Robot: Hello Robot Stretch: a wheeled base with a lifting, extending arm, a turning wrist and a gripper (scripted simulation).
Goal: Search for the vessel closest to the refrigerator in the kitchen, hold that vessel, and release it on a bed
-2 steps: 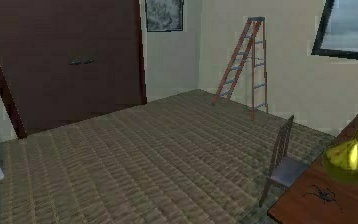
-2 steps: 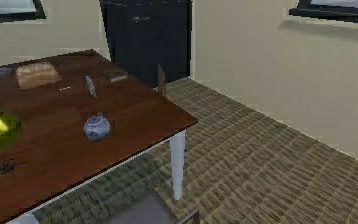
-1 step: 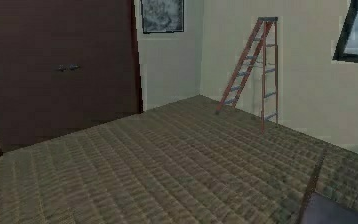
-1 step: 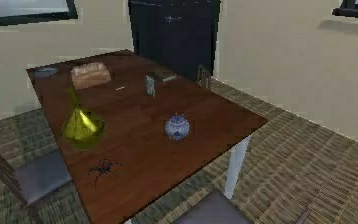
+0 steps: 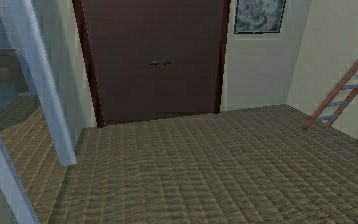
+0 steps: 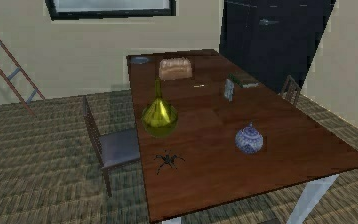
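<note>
On a dark wooden table (image 6: pixel 287 130) in the arm side view stand two vessels. A yellow-green flask-shaped one with a narrow neck (image 6: pixel 159 113) is near the table's left edge. A round blue-and-white vase (image 6: pixel 249 139) is right of the middle. A small dark bowl (image 6: pixel 139 60) sits at the far left corner. A tall dark unit (image 6: pixel 272 40), possibly a refrigerator, rises behind the table's far right end.
A bread loaf (image 6: pixel 174 68), a small dark box (image 6: pixel 230 88) and a dark spidery thing (image 6: pixel 167 160) lie on the table. A chair (image 6: pixel 112 145) stands at its left side. Ladders (image 6: pixel 7 60) (image 5: pixel 342 95) lean on walls. Dark double doors (image 5: pixel 157 60) stand ahead across brown carpet.
</note>
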